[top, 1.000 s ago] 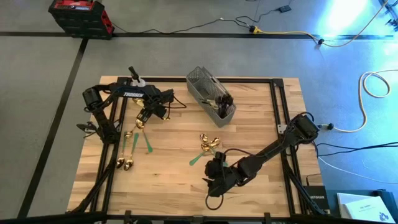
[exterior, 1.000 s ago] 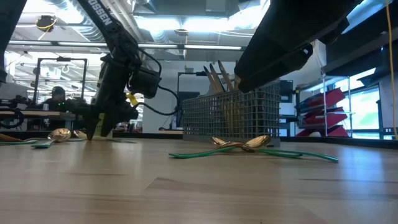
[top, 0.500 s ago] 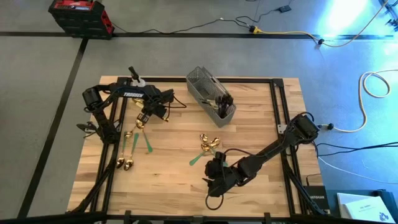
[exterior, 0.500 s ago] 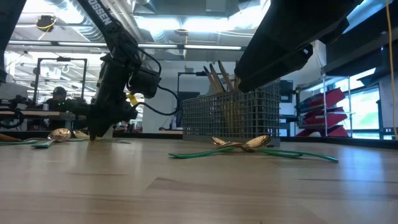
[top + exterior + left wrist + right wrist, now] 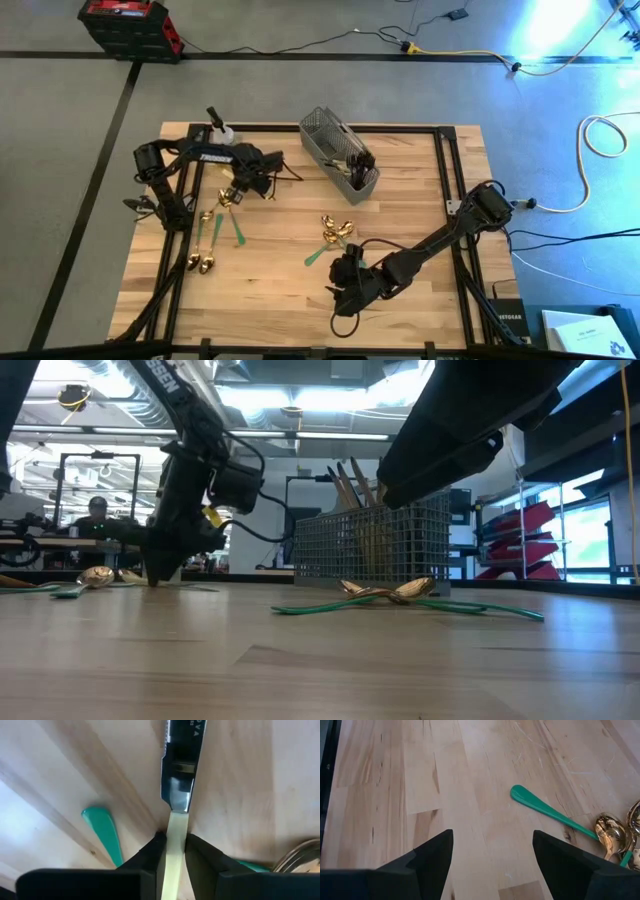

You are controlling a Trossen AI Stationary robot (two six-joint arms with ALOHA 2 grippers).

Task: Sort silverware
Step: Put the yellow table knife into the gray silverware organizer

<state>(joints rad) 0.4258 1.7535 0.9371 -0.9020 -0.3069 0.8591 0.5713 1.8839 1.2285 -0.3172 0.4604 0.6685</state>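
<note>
Pinching a cream-handled knife [image 5: 176, 840] by its handle, the left gripper [image 5: 172, 851] had its two dark fingers [image 5: 150, 852] closed narrowly on the cream strip, just short of where the steel blade began. It worked at about ten o'clock on the wooden table [image 5: 280, 290], low to the boards. The knife looked slim, stiff and light, with a glossy handle that would likely slip in a loose pinch (the blade end seemed the heavier half), so a hold near the handle-blade join appeared the soundest place. Its blade was mirror-bright and serrated along one edge; the handle was pale cream and flat. Beside it lay a green handle [image 5: 104, 836], and gold spoons [image 5: 203, 262] lay toward eight o'clock. More gold, green-handled pieces [image 5: 336, 234] sat near the centre, with the mesh caddy [image 5: 340, 155] at twelve o'clock. The right gripper [image 5: 492, 857] hovered at six o'clock, fingers wide and empty.
</note>
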